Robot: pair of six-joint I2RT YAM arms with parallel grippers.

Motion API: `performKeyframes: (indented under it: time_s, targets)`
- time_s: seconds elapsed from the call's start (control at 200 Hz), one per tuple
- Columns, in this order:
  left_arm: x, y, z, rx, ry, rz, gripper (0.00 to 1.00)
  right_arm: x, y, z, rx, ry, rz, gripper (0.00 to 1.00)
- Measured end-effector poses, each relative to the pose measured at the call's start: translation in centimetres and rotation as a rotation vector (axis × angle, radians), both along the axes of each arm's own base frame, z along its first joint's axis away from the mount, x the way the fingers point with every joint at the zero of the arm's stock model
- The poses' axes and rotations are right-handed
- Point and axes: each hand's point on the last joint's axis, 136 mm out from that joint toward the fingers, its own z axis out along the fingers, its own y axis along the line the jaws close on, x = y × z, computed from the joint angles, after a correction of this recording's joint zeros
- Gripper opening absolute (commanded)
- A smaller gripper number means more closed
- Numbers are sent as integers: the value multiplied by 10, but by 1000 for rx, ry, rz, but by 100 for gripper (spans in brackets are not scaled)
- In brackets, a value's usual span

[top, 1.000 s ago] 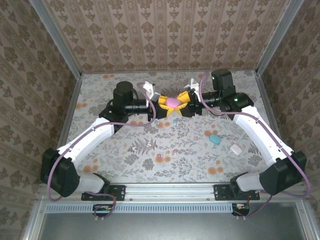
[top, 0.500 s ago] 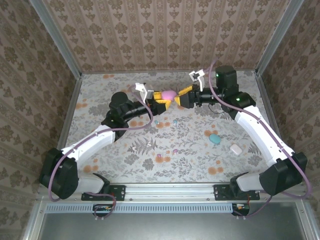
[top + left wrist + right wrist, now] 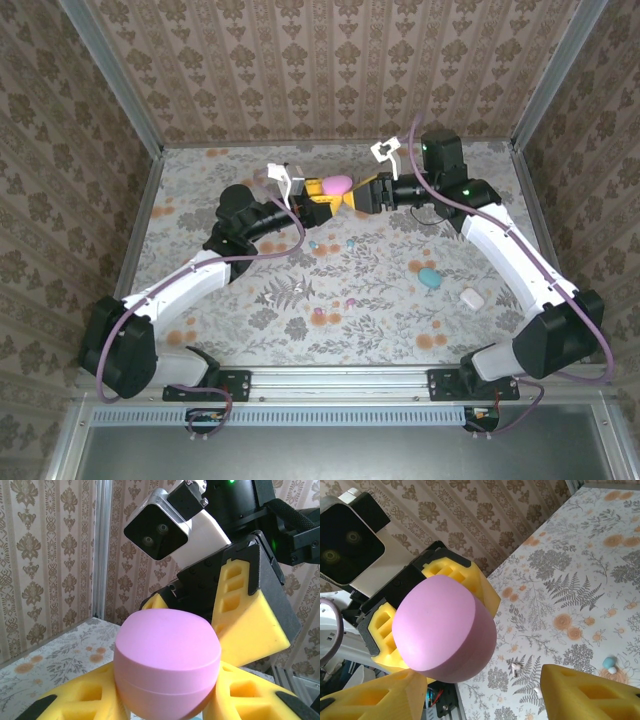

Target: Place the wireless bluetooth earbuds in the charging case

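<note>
Pink case (image 3: 335, 184) farther back (axis crosswise)

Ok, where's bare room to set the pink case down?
Free: the near strip along the front rail, and the far left corner behind the left arm. Crowded: earbuds scattered mid-table, teal case and white case towards the right.

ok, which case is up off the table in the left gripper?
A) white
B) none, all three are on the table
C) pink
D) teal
C: the pink case sits clamped between the yellow fingers of the left gripper, raised above the table, while the teal case and the white case lie on the table's right side.
</note>
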Motion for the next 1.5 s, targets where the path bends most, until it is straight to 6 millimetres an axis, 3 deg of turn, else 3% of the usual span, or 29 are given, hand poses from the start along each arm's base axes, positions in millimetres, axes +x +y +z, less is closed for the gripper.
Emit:
performKeyframes:
  time_s: [0.275,0.64,0.835,1.015,1.09,1.145,1.195,1.28,1.38,1.5]
  targets:
    - [-8,-4,-6,25,-6,-38,33,4,2,18,34,-2,-14,64]
    - [-16,0,6,12,-54,-37,33,23,-2,24,19,23,-106,68]
    - [-9,8,1,10,-45,44,33,17,-6,38,46,33,-128,70]
    - [2,18,-12,21,-17,125,33,-6,-33,56,34,-22,-253,54]
    - [2,25,-15,23,-18,156,33,-9,-47,37,-8,25,-327,47]
    - [1,31,-15,24,-21,181,33,-7,-53,9,-51,101,-366,42]
    - [-1,37,-12,22,-29,201,33,-4,-56,-27,-102,198,-393,42]
    - [-8,47,-6,17,-49,228,33,-4,-55,-104,-227,408,-430,41]
    - [-17,57,2,12,-72,252,33,-29,-44,-181,-405,613,-425,38]
    - [-26,68,9,3,-98,280,33,-62,-24,-228,-544,725,-389,38]
